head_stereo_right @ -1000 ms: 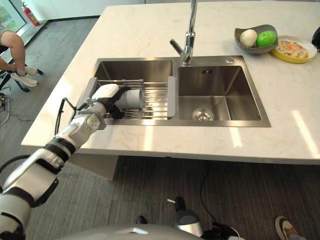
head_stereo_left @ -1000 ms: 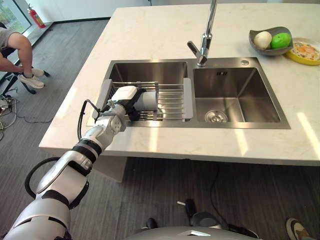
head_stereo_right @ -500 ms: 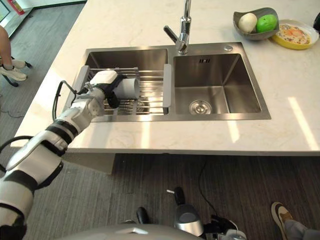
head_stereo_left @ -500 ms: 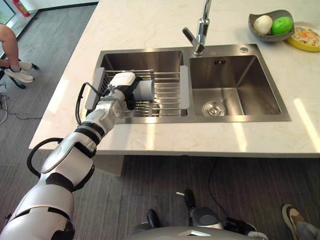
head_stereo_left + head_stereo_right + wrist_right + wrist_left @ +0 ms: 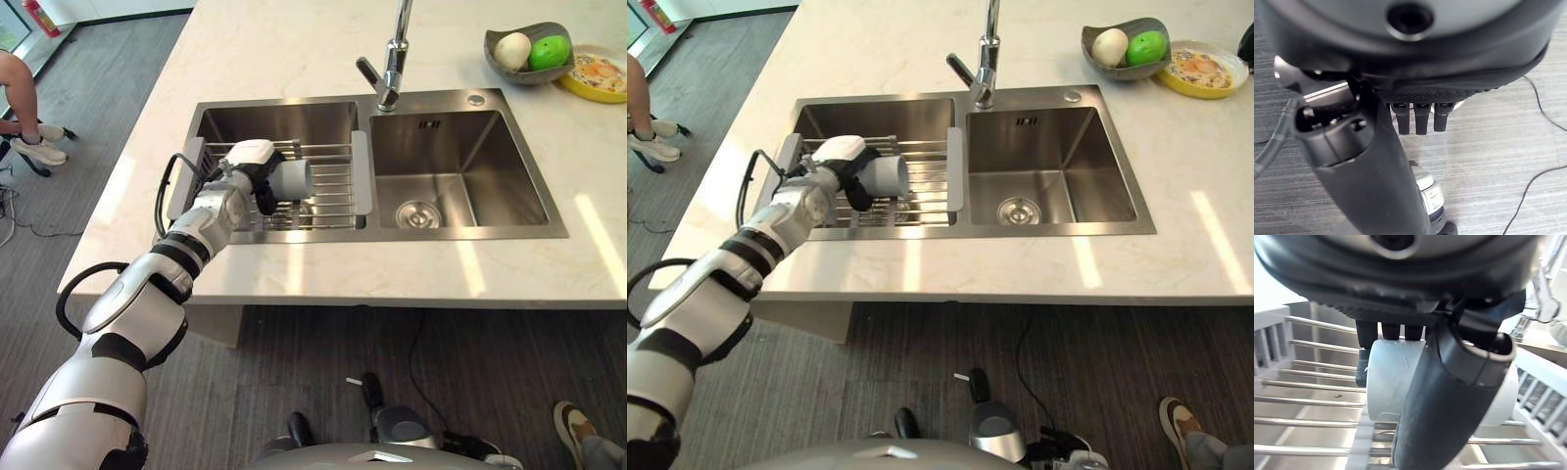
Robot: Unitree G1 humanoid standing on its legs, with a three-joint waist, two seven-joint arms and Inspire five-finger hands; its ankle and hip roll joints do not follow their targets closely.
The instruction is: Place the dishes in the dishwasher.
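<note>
A pale grey cup [image 5: 294,180] lies on its side over the wire rack [image 5: 333,196] that spans the left sink basin [image 5: 284,119], its mouth facing right. My left hand [image 5: 251,168] is shut on it: in the left wrist view the fingers [image 5: 1391,333] curl over the cup [image 5: 1388,382] and the thumb [image 5: 1449,401] crosses its front. Whether the cup rests on the bars or hangs just above them I cannot tell. My right hand [image 5: 1366,166] hangs over the dark floor with its fingers straight and nothing in it.
The right basin [image 5: 460,186] lies beside the rack, with the faucet [image 5: 392,59] behind the divider. A grey bowl [image 5: 524,70] with fruit and a yellow plate [image 5: 596,80] stand on the counter's far right. A person's legs [image 5: 20,108] show at the far left.
My left hand has shifted slightly right along the rack, carrying the cup with it. One second ago the whole picture sat differently, so the camera has moved.
</note>
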